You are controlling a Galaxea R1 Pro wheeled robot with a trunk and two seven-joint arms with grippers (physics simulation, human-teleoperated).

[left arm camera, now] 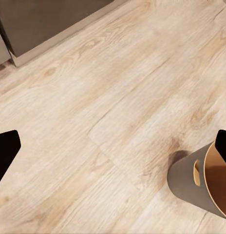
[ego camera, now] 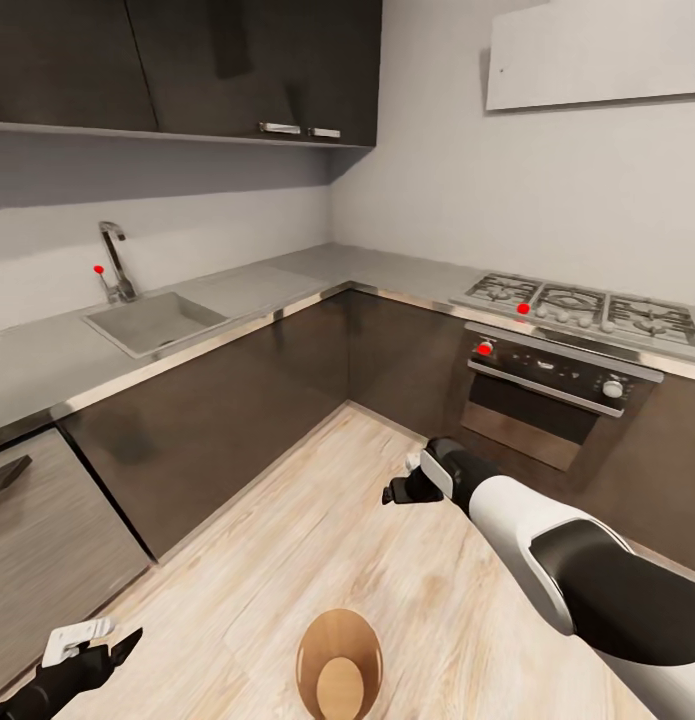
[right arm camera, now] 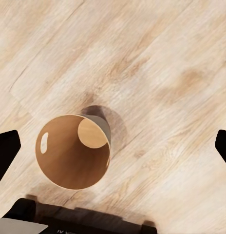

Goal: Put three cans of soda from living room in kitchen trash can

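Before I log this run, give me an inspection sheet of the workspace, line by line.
Surface: light wood plank floor, bare around the bin.
Job's things: trash can stands upright on the floor, grey outside, brown inside, nothing seen in it; no soda cans seen.
Clutter: nothing seen.
Grippers: left gripper low near the cabinets, open, holding nothing; right gripper out over the floor, open, holding nothing.
Cables: nothing seen.
Surroundings: dark cabinets, grey worktop with sink and tap, gas hob above the oven.
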